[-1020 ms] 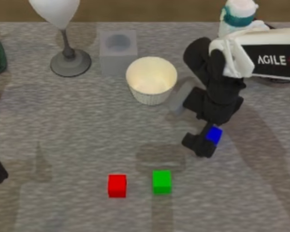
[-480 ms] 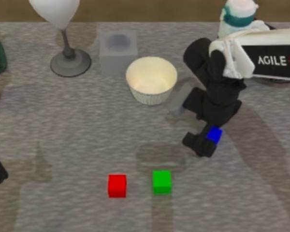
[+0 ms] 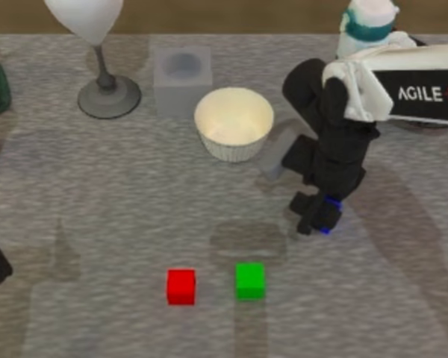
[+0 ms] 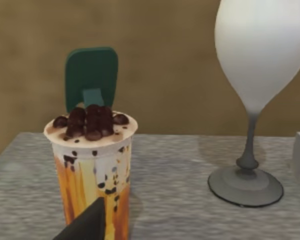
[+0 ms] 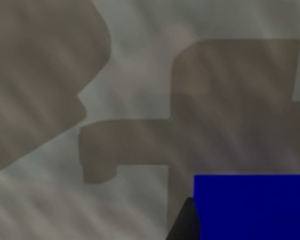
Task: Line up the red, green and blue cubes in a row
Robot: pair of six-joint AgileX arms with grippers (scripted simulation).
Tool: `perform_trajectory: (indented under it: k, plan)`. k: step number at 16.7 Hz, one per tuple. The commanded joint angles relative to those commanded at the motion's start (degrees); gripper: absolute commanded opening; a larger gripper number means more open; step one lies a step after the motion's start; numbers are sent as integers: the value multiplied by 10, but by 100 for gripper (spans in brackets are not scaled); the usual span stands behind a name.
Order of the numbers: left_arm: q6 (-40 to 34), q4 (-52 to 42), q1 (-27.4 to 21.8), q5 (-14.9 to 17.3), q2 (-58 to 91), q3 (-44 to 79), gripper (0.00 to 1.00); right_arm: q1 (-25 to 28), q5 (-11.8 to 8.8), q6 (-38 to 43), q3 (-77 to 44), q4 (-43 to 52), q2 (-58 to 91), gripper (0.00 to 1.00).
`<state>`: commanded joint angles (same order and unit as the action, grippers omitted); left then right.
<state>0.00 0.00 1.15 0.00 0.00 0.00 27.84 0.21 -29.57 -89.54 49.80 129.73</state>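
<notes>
The right claw (image 3: 319,215) has just closed on the small deep blue matte cube (image 3: 329,221), its fingers now drawn in so the cube is mostly hidden beneath it, right of the tabletop's centre. The small bright red cube (image 3: 181,286) and small bright green cube (image 3: 249,280) sit unmoved, side by side near the front. The left arm is parked at the left edge.

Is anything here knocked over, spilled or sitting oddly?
Nothing looks spilled or toppled. The red cube and green cube sit side by side, square to each other. The blue cube is apart from them, mostly hidden under the right hand.
</notes>
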Motion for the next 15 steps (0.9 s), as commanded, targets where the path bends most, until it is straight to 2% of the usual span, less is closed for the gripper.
perform_trajectory:
  k: [10,15]
  plan:
    - [0,0,0,0,0,0,100,0,-5,4,-3,8,-13,0]
    - [0,0,0,0,0,0,100,3,-5,3,-57,96,-41,0]
